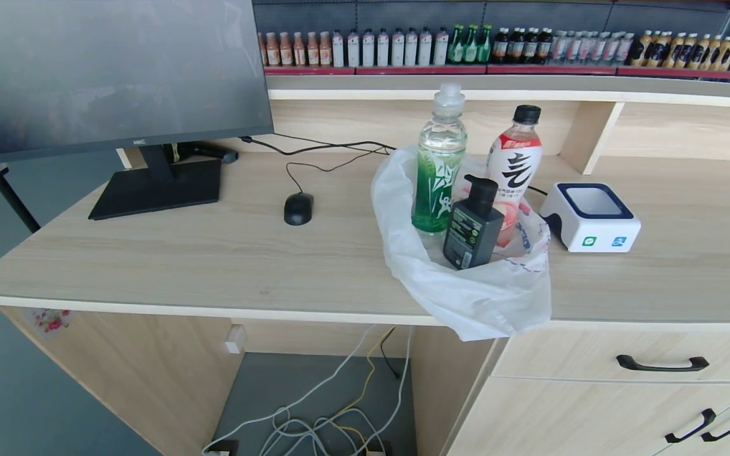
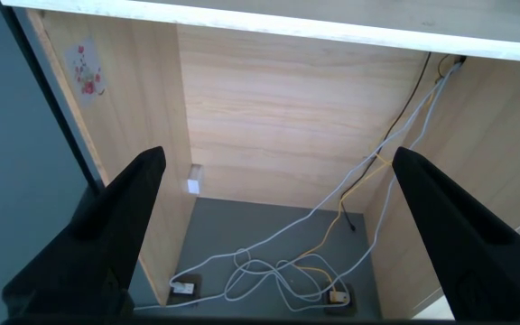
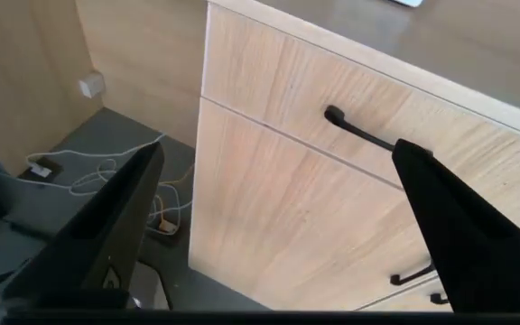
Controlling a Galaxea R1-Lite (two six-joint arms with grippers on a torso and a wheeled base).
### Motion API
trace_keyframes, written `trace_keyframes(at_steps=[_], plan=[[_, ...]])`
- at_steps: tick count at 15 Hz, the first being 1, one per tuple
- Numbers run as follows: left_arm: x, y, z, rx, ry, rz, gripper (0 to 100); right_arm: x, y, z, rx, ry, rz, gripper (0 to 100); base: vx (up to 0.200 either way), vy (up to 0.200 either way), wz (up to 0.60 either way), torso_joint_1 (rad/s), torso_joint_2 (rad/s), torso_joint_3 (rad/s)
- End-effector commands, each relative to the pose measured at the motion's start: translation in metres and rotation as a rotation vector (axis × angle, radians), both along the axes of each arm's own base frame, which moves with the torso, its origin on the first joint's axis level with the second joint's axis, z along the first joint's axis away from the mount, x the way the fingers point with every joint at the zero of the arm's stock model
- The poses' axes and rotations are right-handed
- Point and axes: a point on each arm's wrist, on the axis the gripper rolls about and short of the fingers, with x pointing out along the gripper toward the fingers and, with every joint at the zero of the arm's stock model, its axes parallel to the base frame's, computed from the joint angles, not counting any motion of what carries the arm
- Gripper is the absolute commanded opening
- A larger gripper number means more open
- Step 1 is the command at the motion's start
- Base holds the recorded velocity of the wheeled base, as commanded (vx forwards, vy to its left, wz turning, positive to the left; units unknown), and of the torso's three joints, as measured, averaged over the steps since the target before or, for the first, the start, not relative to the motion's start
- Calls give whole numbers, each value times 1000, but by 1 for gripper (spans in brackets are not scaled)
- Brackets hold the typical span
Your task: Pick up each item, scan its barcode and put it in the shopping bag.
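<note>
Left hand (image 2: 278,153) agape; shopping bag (image 1: 466,291) white, crumpled

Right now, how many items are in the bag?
3 in the shopping bag: a green-label bottle at back left, a white-and-red bottle at back right, a black pump bottle in front. Smaller ones may hide behind.

Large black brush character on the white-and-red label of the black-capped bottle (image 1: 514,168). White stylised marks on the green label of the clear bottle (image 1: 439,183). Fine white print on the dark pump bottle (image 1: 471,229), too small to read. Two square icons, green and blue, on the front of the scanner (image 1: 590,218). Small logo on the lower bezel of the monitor (image 1: 111,69). On the side panel (image 1: 137,367) under the counter, a flower sticker (image 1: 48,320), no lettering legible.
</note>
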Motion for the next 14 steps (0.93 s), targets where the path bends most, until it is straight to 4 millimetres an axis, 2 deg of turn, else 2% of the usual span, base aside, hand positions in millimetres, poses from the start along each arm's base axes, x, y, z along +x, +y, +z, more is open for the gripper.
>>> trace_keyframes(at_steps=[1, 4, 7, 8, 10, 11, 14], plan=[[0, 0, 0, -2, 0, -1, 100, -2, -1, -7, 15, -45, 8, 100, 0, 0, 0, 0, 0, 0], [0, 0, 0, -2, 0, -1, 100, -2, -1, -8, 122, -9, -6, 100, 0, 0, 0, 0, 0, 0], [0, 0, 0, -2, 0, 1, 100, 4, 0, -7, 152, 65, -118, 100, 0, 0, 0, 0, 0, 0], [0, 0, 0, -2, 0, -1, 100, 7, 2, -6, 147, 100, -178, 100, 0, 0, 0, 0, 0, 0], [0, 0, 0, -2, 0, -1, 100, 12, 7, -5, 127, 143, -439, 100, 0, 0, 0, 0, 0, 0], [0, 0, 0, -2, 0, -1, 100, 12, 9, -6, 141, 138, -486, 100, 0, 0, 0, 0, 0, 0], [0, 0, 0, -2, 0, 1, 100, 6, 11, -9, 189, 76, -380, 100, 0, 0, 0, 0, 0, 0]])
